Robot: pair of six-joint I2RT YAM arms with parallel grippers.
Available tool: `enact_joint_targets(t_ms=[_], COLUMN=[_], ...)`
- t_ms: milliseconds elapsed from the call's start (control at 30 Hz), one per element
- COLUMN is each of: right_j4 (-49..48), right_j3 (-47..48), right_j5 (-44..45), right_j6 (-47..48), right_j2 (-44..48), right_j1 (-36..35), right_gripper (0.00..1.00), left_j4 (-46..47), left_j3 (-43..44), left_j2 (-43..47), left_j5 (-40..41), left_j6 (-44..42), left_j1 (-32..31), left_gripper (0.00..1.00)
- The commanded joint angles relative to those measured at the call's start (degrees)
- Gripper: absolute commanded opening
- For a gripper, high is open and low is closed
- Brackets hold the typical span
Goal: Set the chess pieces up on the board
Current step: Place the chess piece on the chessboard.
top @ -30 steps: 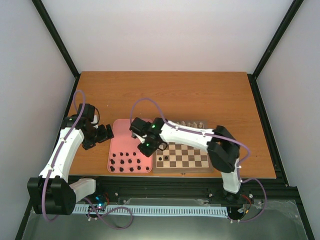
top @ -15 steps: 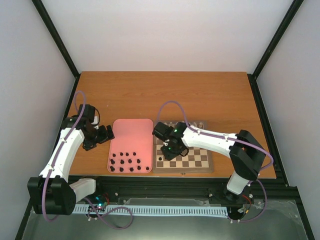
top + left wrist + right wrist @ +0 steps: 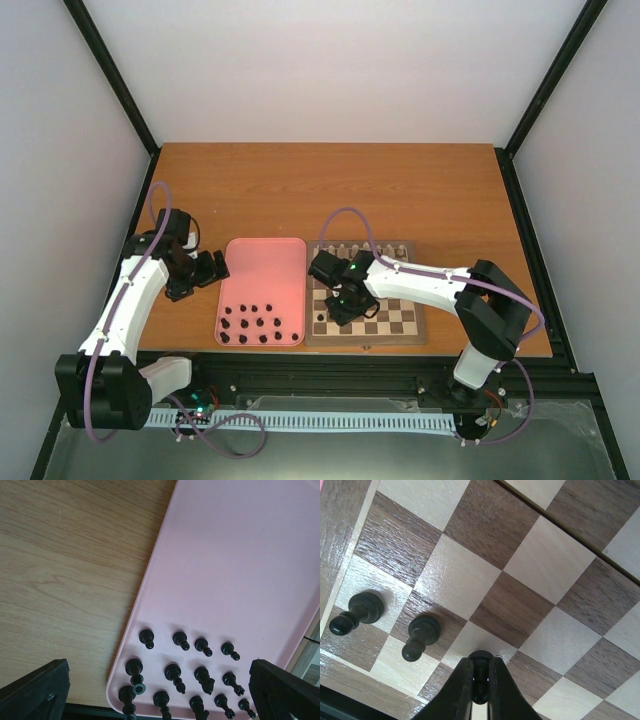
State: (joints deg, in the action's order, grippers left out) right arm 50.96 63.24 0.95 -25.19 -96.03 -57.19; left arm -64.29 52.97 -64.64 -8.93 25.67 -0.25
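Note:
The wooden chessboard (image 3: 395, 318) lies right of the pink tray (image 3: 262, 262). My right gripper (image 3: 480, 687) is shut on a dark pawn (image 3: 481, 661), held upright over a light square near the board's near left corner; from above it shows low over the board (image 3: 343, 304). Two dark pawns (image 3: 422, 632) (image 3: 362, 608) stand on squares to its left. Cream pieces (image 3: 360, 248) line the board's far edge. Several dark pieces (image 3: 200, 672) stand in rows on the tray's near end. My left gripper (image 3: 205, 268) is open and empty, hovering left of the tray.
The tray's left rim (image 3: 142, 597) borders bare wooden table (image 3: 65, 565). The table's near edge and a black rail (image 3: 400, 375) run just below the board and tray. White walls enclose the back and sides.
My right gripper carried a dark pawn from over the tray rightward onto the board, then lowered toward the near left squares. The left arm has not moved.

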Motion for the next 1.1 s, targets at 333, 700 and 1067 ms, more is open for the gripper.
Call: enact_joint_targets(t_ms=[333,700,1067], right_j4=[-1.14,-1.21,-1.08], right_j3=[-0.51,-0.76,-1.29], right_j5=[-0.07,-0.42,-0.27], right_j6=[-0.87,-0.78,-0.65], right_j2=[-0.42,-0.64,0.57], right_j1=[0.24,0.24,0.24], right_gripper=[0.07,0.13,0.24], left_j4=[0.13,0.22,0.31], left_j3=[0.29,0.15,0.16], left_j2=[1.08,1.07,0.92], left_j5=[-0.62,-0.59,-0.47], left_j6=[-0.71,-0.71,-0.55], left_j1=[0.41,0.34,0.35], left_gripper=[1.00,1.00,1.00])
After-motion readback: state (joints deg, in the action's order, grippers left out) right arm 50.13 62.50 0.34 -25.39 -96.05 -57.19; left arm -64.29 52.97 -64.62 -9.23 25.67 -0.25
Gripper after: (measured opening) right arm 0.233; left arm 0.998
